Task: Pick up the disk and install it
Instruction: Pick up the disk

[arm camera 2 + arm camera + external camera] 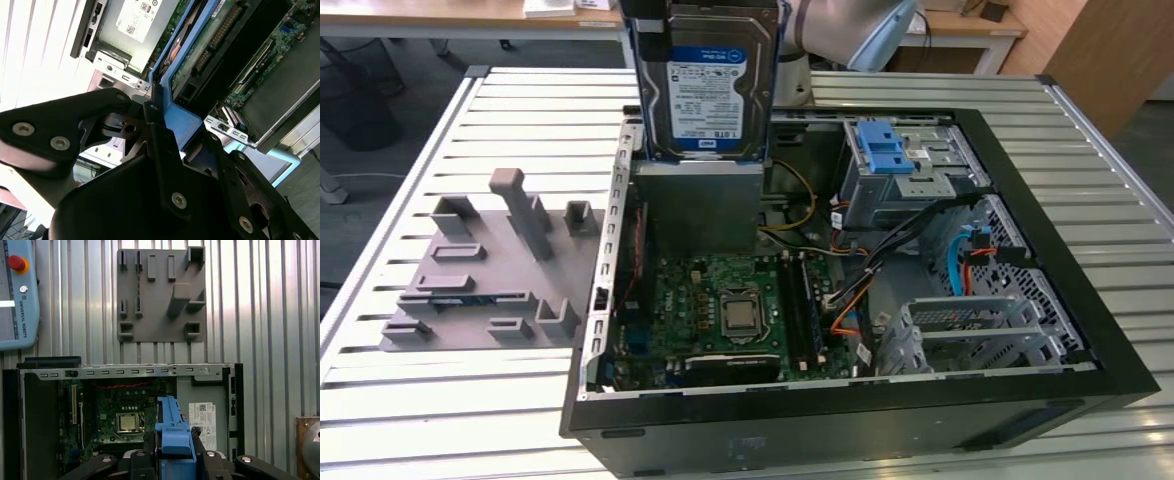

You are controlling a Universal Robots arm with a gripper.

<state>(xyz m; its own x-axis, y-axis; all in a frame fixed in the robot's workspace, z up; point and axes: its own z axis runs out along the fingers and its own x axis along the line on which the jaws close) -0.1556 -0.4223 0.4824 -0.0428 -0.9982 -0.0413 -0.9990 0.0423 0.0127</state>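
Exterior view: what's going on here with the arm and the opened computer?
The arm's gripper is shut on the disk, gripping its blue frame, and holds it upright above the open computer case. The disk is not yet seated inside. A grey fixture plate lies beside the case.

Disk [707,30]: silver metal, glossy paper label [707,95], blue plastic frame [175,440]. Gripper [182,132]: matt black. Table [520,110] below: ribbed bare metal.

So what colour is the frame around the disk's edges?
Blue; the disk shows its frame best in the first wrist view.
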